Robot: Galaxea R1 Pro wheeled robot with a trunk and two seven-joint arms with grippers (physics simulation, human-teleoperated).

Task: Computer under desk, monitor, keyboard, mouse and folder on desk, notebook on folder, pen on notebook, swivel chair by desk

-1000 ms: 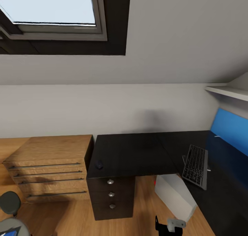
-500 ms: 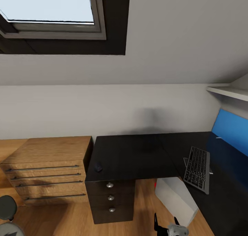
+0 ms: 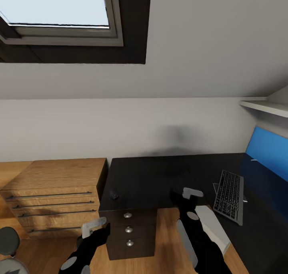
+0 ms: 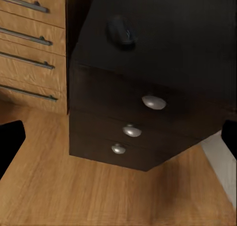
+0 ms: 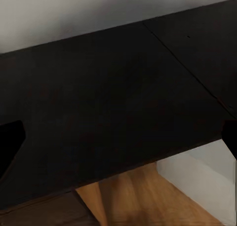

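Meanwhile, mouse (image 3: 114, 194) and keyboard (image 3: 229, 195) rest on desk (image 3: 156, 178).

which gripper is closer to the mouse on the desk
Left. The left gripper sits just below the mouse off the desk's front; the right gripper hovers farther along.

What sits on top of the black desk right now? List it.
On the desk: a mouse near its left front corner and a keyboard on the right wing. The desk's far right runs out of frame, so anything there is unseen.
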